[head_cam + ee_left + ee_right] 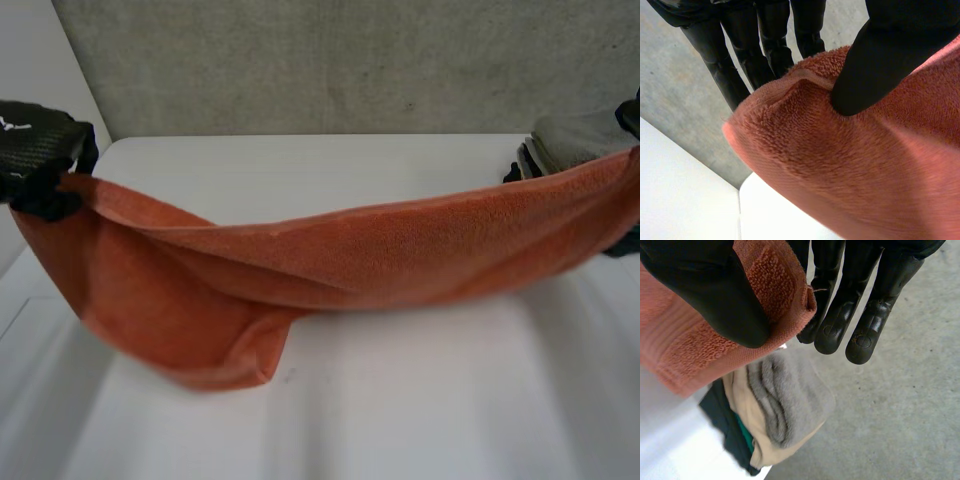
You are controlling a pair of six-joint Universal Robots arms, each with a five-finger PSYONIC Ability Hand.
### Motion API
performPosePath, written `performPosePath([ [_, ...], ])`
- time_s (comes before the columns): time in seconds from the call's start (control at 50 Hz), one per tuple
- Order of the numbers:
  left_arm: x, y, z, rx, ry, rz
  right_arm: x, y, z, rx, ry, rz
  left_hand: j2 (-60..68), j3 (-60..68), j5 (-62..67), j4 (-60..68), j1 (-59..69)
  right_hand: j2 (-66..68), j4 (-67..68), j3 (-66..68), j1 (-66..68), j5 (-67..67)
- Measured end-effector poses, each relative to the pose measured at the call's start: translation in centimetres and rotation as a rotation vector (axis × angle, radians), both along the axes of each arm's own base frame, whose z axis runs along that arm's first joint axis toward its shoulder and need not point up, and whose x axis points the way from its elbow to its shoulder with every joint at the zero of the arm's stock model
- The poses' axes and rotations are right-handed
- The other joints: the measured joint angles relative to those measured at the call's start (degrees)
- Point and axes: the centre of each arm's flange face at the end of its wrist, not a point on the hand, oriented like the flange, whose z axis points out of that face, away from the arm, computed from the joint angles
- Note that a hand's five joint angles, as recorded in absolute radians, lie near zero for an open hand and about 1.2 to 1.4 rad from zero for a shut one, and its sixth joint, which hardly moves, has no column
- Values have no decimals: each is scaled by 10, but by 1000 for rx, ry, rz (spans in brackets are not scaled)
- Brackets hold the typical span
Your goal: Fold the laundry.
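An orange towel (380, 260) hangs stretched between my two hands above the white table (420, 410). It sags in the middle, and its lower folded part hangs above the table at the left. My left hand (40, 150) holds the towel's left end; in the left wrist view its thumb (880, 60) presses the towel (840, 165) corner against the fingers behind. My right hand (630, 115) holds the right end at the table's far right. There the thumb (710, 285) pinches the towel (685, 350) corner against straight fingers (850, 315).
A stack of folded cloths (575, 140) lies at the table's back right corner, just under my right hand; grey, beige and dark layers show in the stack (785, 400). A grey wall (350, 60) stands behind the table.
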Motion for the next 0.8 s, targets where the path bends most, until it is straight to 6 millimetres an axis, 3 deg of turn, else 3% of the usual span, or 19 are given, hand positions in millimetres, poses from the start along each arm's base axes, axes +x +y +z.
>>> performPosePath([
  [0.06,0,-4,-8,43,-5,2,-1,-3,-9,39,28,2,0,0,0,0,0,0,0,0,0,1],
  [0.12,0,-20,-34,137,-12,4,1,-19,-34,120,46,9,0,0,0,0,0,0,0,0,0,1],
  [0.18,0,-29,-46,172,-15,4,3,-27,-44,144,47,12,1,0,0,0,0,0,0,0,0,1],
  [0.2,-2,-50,-69,227,-19,5,7,-45,-67,180,47,18,1,0,0,0,0,0,0,0,0,1],
  [0.22,-3,-60,-77,234,-21,5,11,-55,-77,177,42,22,1,0,0,0,0,0,0,0,0,1],
  [0.26,-5,-76,-84,224,-24,9,17,-67,-86,156,33,28,1,0,0,0,0,0,0,0,0,1],
  [0.3,-11,-106,-87,146,-27,22,30,-91,-91,59,4,33,1,0,0,0,0,0,0,0,0,1],
  [0.38,-23,-145,-68,-50,-13,47,48,-121,-77,-154,-57,32,1,0,0,0,0,0,0,0,0,1],
  [0.44,-37,-171,-24,-329,35,64,60,-142,-40,-415,-135,28,1,0,0,0,0,0,0,0,0,1],
  [0.46,-38,-173,-20,-357,41,66,61,-144,-36,-441,-142,28,1,0,0,0,0,0,0,0,0,1],
  [0.48,-42,-178,5,-493,74,70,64,-149,-15,-557,-178,27,1,0,0,0,0,0,0,0,0,1],
  [0.56,-51,-173,72,-822,176,65,69,-150,44,-853,-284,43,1,1,0,0,0,0,0,0,0,1],
  [0.62,-54,-161,97,-929,223,54,72,-145,63,-928,-327,62,1,1,0,0,0,0,0,0,0,1],
  [0.66,-56,-151,106,-959,246,45,75,-140,69,-941,-351,80,1,0,0,0,0,0,0,0,0,2],
  [0.7,-57,-147,102,-942,249,40,77,-138,66,-918,-361,90,1,1,0,0,0,0,0,0,0,2],
  [0.76,-58,-147,80,-870,234,38,78,-137,54,-857,-363,96,1,1,0,0,0,0,0,0,0,2],
  [0.8,-58,-148,54,-789,214,37,79,-137,32,-764,-361,101,1,1,0,0,0,0,0,0,0,2],
])
